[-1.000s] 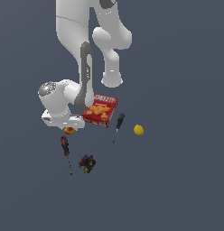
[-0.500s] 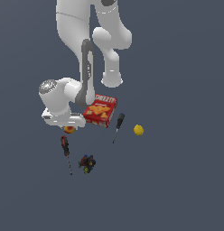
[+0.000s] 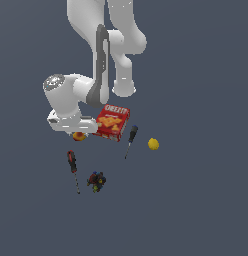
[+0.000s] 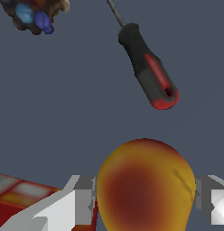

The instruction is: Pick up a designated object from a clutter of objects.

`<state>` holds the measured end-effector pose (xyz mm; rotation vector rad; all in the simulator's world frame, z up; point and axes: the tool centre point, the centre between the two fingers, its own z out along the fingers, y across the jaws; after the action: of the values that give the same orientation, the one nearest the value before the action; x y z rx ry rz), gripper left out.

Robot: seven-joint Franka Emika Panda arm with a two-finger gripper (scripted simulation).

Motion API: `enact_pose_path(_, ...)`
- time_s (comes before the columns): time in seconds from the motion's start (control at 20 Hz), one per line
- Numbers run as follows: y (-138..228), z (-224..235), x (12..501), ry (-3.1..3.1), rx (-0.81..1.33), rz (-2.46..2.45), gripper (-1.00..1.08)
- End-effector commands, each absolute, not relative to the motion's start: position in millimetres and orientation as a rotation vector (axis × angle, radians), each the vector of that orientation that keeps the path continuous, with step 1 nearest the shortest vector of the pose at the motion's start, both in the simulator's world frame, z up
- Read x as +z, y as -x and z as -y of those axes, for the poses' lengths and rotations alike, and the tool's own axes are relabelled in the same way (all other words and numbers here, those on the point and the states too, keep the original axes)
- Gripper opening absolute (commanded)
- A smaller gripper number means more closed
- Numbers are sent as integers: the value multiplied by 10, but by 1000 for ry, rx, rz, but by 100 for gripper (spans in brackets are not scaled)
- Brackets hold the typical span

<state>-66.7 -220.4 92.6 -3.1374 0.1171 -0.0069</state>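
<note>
Comparing with the exterior views just before, the arm and the peach have moved up: gripper (image 4: 145,198) has its fingers (image 4: 84,198) flanking the peach (image 3: 79,136) left of centre beside the cracker box (image 3: 113,121), apparently clamped, so lifting is under way.

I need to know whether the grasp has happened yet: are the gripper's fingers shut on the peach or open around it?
Shut on it, as the peach has risen with the gripper. In the wrist view the gripper has one finger on each side of the peach.

place: simulator render — flat grey floor (image 3: 196,200) | no walls, no furniture
</note>
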Motion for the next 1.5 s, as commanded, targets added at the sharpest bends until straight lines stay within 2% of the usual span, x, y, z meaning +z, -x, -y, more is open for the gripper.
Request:
enact_pose_path(0.0, 703, 2126, 1107, 3138, -9, -118, -100)
enact_pose_path(1.05, 1060, 1354, 2878, 3143, -1, -126, -100)
enact_pose_path(1.45, 1133, 1137, 3374, 3141, 0, -126, -100)
